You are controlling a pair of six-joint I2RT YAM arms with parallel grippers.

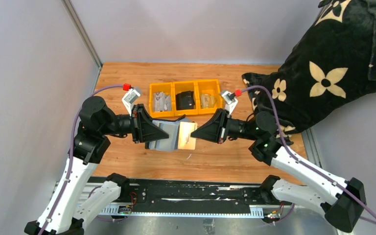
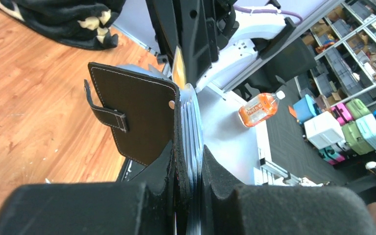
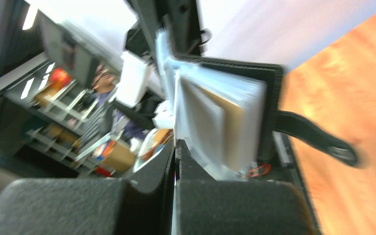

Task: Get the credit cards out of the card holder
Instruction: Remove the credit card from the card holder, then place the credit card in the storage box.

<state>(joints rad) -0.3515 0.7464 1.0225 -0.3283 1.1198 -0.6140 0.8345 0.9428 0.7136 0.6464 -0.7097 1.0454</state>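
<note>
Holding the card holder (image 2: 137, 117) up off the table (image 1: 127, 161), just in front of the yellow tray (image 1: 150, 98), the left gripper (image 2: 190, 171) is clamped tight on its spine and stacked sleeves. Opposite, the right gripper (image 1: 196, 133) is pinched closed on the edge of the tan-gold card (image 1: 187, 137), which is sticking out of the holder.

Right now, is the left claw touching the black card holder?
Touching. The left wrist view shows the left claw squeezed shut on the card holder, both pads pressed against its edge with no gap.
</note>
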